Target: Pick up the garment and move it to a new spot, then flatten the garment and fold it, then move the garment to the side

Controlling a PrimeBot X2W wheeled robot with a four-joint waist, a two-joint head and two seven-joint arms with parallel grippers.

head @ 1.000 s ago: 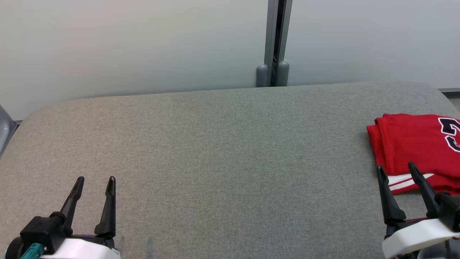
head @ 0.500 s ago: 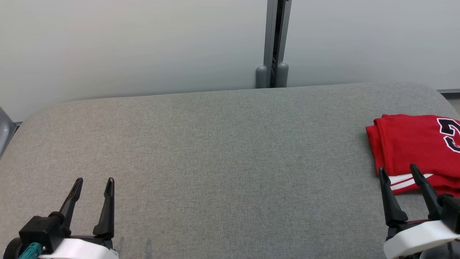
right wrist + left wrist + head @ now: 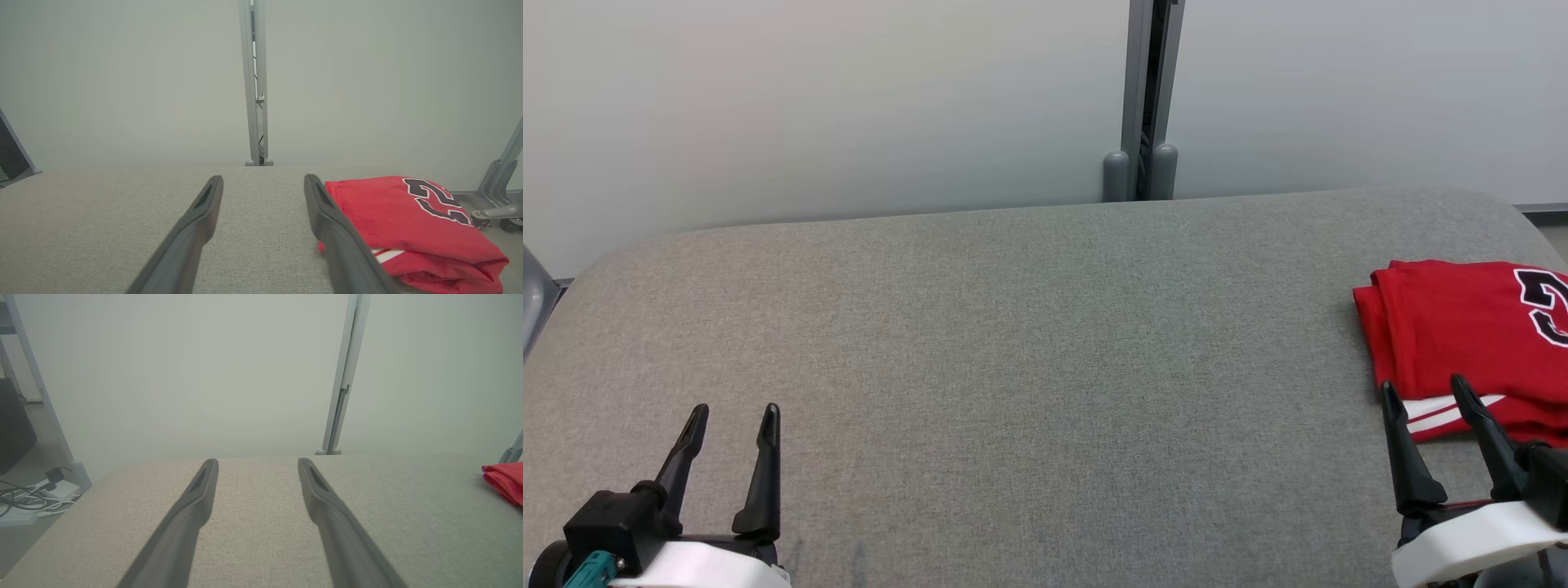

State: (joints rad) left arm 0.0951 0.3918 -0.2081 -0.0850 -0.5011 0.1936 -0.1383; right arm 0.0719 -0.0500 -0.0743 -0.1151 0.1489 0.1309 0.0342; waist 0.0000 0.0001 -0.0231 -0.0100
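The garment [image 3: 1470, 335] is a red jersey with a dark number and white stripes, lying folded at the right end of the grey padded table [image 3: 1029, 351]. In the right wrist view the garment [image 3: 408, 220] lies just right of my right finger. My right gripper [image 3: 1427, 392] stands open at the lower right, its tips just in front of the garment's near edge, holding nothing. At the lower left my left gripper [image 3: 733, 416] is open and empty over bare table. A red corner of the garment [image 3: 504, 479] shows at the far right of the left wrist view.
A pale wall with a grey upright post [image 3: 1147, 98] stands behind the table. Cables and a power strip [image 3: 36, 494] lie on the floor off the table's left end. A metal frame foot [image 3: 498, 196] stands beyond the right end.
Both grippers have stayed where they were. The garment has not moved.
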